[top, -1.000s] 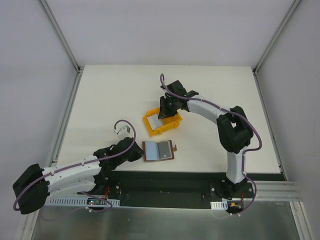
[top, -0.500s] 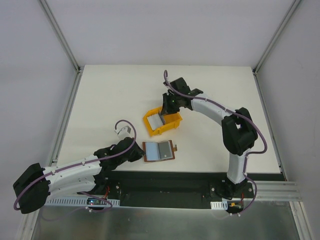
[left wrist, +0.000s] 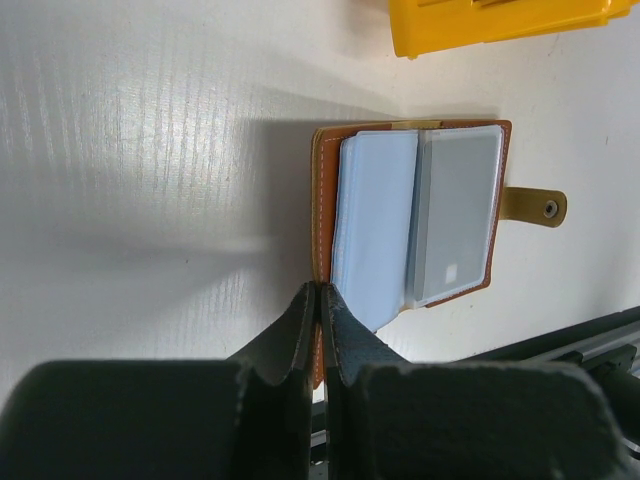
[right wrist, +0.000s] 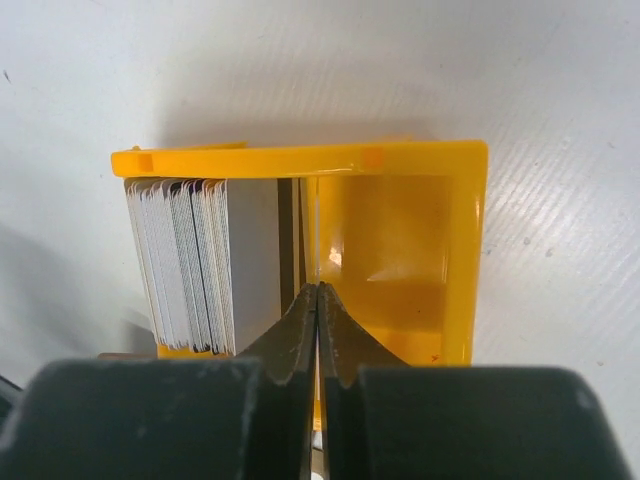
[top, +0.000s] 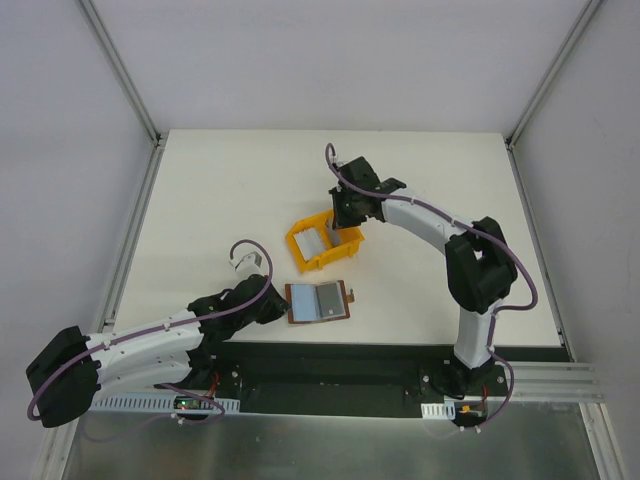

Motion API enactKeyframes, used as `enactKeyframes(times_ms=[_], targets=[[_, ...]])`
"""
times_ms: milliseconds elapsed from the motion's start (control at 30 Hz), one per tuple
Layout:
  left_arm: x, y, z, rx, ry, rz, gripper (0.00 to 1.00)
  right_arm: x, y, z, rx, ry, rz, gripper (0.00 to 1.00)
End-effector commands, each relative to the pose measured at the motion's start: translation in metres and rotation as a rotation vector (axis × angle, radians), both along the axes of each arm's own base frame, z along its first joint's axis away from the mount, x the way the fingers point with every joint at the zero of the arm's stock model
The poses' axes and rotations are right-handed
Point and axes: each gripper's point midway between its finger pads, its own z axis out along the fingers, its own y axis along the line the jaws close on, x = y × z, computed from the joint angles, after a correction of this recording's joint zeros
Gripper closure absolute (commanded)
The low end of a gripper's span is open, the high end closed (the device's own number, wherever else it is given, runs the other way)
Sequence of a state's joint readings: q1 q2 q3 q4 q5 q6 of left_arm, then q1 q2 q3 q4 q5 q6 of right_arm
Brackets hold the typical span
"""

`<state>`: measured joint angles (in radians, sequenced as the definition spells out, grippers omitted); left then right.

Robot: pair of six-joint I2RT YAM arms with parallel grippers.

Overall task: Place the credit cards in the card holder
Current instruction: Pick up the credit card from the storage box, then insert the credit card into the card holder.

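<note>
Credit cards [right wrist: 185, 265] show separate edges from right wrist — overhead, one block.

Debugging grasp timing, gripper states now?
Left gripper: closed on the card holder edge.
Right gripper: closed, apparently pinching one credit card in the yellow bin.

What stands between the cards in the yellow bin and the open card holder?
Only the wall of the yellow bin; nothing lies on the table between it and the card holder. The credit cards stand on edge inside, so they need lifting out.
</note>
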<state>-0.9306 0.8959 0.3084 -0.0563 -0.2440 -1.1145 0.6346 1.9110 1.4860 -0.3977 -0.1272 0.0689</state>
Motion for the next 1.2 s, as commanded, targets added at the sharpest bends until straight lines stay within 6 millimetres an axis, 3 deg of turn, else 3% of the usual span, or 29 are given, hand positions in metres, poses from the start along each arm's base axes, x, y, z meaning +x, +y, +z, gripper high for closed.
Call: enactKeyframes(times_ms=[0,133,267,467,700,833,1000,1167], targets=[[0.0,-0.009,0.009,-0.031,-0.013,-0.019,1.0,0.007,-0.008,0.048,-0.011,-0.148,0.002,1.0],[-0.001,-0.008,0.009,-0.035,-0.012,-0.019,1.0,0.006,-0.013,0.083,0.028,-0.227,-0.014,1.0],[-0.002,-0.006,0.007,-0.036,-0.013,-0.018,1.0,-0.008,-0.018,0.115,0.096,-0.27,-0.024,1.0],[-0.003,-0.004,0.006,-0.041,-0.013,-0.015,1.0,-0.056,-0.024,0.124,0.201,-0.245,-0.038,1.0],[-0.004,-0.003,0.004,-0.041,-0.008,-0.017,1.0,-0.134,-0.007,0.065,0.232,-0.103,-0.019,1.0],[-0.006,-0.003,0.002,-0.038,-0.001,-0.017,1.0,-0.161,0.007,0.023,0.257,-0.006,-0.041,1.0],[-0.009,-0.002,-0.005,-0.028,0.021,-0.026,1.0,-0.166,0.016,-0.004,0.261,0.04,-0.077,1.0],[-0.014,0.0,-0.014,-0.014,0.053,-0.021,1.0,-0.163,0.015,-0.015,0.224,0.041,-0.083,1.0]])
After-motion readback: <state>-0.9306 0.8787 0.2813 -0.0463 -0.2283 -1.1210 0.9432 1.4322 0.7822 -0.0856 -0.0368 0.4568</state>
